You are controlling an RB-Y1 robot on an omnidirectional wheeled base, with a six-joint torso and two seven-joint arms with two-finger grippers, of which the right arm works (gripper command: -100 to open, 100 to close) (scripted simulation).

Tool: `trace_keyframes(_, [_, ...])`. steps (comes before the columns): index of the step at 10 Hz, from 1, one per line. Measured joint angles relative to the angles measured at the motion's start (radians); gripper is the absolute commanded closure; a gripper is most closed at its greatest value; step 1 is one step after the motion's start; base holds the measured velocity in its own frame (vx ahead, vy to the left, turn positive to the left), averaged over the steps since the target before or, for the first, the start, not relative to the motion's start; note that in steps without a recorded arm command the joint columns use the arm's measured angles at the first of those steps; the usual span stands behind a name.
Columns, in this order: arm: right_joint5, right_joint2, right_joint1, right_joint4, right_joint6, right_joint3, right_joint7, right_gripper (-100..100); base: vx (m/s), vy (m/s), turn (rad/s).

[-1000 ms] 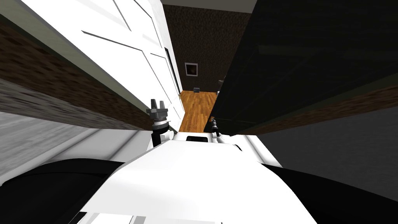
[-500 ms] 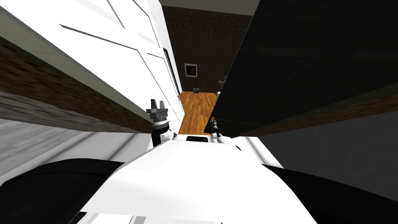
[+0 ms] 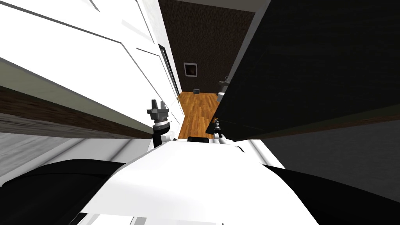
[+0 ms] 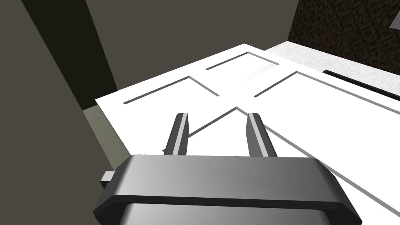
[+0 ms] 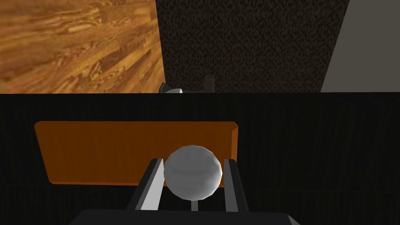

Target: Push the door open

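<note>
Head view: the dark door is running along the robot's right side, its near edge bordering a strip of wooden floor. The right gripper is sitting at that edge of the dark door. Across the floor strip from the dark door, the left gripper is pointing upward beside a white panelled door. Left wrist view: the left arm's 2 fingers are standing apart, released, with nothing between them. They are lying close to the white door's face; contact cannot be told. Right wrist view: the right arm's 2 fingers are clamping a grey round knob by its sides. The knob is projecting from an orange plate mounted on the dark door.
</note>
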Motion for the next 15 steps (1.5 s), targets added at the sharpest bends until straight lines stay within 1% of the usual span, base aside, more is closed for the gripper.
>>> trace_keyframes(1, [-0.006,0.003,0.015,-0.021,0.009,-0.011,0.009,100,0.136,0.051,-0.043])
trace_keyframes(2, [-0.011,-0.001,0.003,-0.007,0.005,-0.020,0.013,100,0.158,0.037,-0.043])
trace_keyframes(3, [-0.018,0.001,0.019,-0.035,0.018,-0.031,0.019,100,0.161,0.044,-0.042])
trace_keyframes(4, [-0.022,-0.002,0.028,-0.053,0.031,-0.038,0.021,100,0.080,0.028,-0.029])
trace_keyframes(5, [-0.024,-0.004,0.026,-0.059,0.035,-0.042,0.023,100,0.019,0.003,-0.003])
trace_keyframes(6, [-0.026,-0.005,0.014,-0.045,0.023,-0.045,0.024,100,-0.007,-0.003,0.007])
trace_keyframes(7, [-0.028,-0.006,-0.007,-0.005,0.002,-0.048,0.024,100,0.108,0.066,-0.053])
trace_keyframes(8, [-0.033,-0.006,0.004,-0.002,-0.002,-0.058,0.027,100,0.169,0.082,-0.104])
trace_keyframes(9, [-0.038,-0.004,0.037,-0.050,0.025,-0.065,0.032,100,0.116,0.048,-0.055])
trace_keyframes(10, [-0.044,-0.010,0.005,0.001,0.013,-0.076,0.035,100,0.166,0.055,-0.058])
trace_keyframes(11, [-0.051,-0.018,-0.018,0.054,-0.016,-0.088,0.033,100,0.142,0.048,-0.046])
trace_keyframes(12, [-0.056,-0.021,-0.017,0.051,-0.019,-0.096,0.035,100,0.068,0.003,-0.009])
trace_keyframes(13, [-0.058,-0.019,-0.006,0.024,-0.010,-0.100,0.041,100,0.161,0.019,-0.066])
trace_keyframes(14, [-0.065,-0.022,0.004,0.006,0.006,-0.112,0.046,100,0.203,0.059,-0.110])
trace_keyframes(15, [-0.072,-0.029,-0.011,0.053,-0.019,-0.125,0.047,100,0.104,0.051,-0.054])
